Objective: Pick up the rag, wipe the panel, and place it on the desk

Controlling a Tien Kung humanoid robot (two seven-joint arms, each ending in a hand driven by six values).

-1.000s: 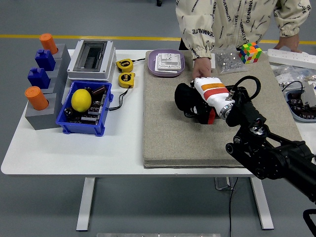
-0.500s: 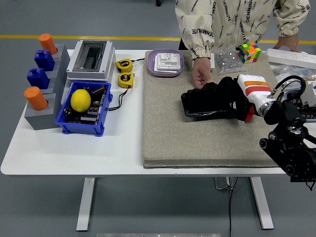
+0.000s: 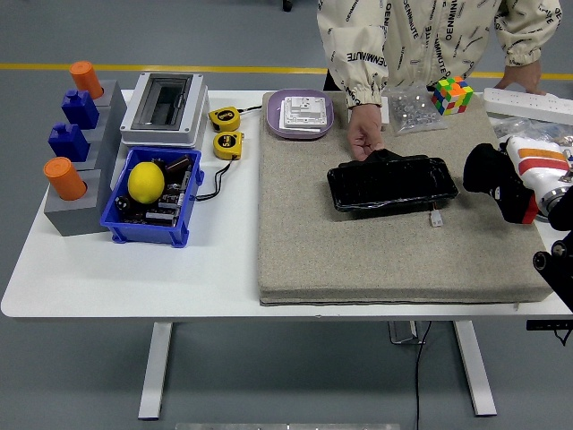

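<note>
Since the previous frames the right hand (image 3: 495, 175) has swept rightward off the panel (image 3: 391, 184), and it is now sitting near the mat's right edge with its black fingers curled around what looks like a dark rag (image 3: 483, 167) (hand and cloth are both black, so the grip itself is hard to read). A person's hand (image 3: 364, 137) is resting at the panel's upper-left corner, fingertips touching it.

A white table (image 3: 116, 269) is carrying a large beige mat (image 3: 358, 260), and the glossy black panel is lying flat on the mat's upper middle. Grey floor with a yellow line is showing behind the table. At the table's left a grey stand (image 3: 81, 170) is holding blue and orange blocks; beside it a grey electrical box (image 3: 166, 108) is sitting above a blue bin (image 3: 154, 195) with a yellow lemon (image 3: 147, 181) inside. Two yellow tape measures (image 3: 227, 132), a purple plate (image 3: 302, 115) with a white switch, and a colourful cube (image 3: 454, 95) are lying along the far side.

Repeated lettering is covering the person's jacket (image 3: 421, 40); it is too small to read reliably.
</note>
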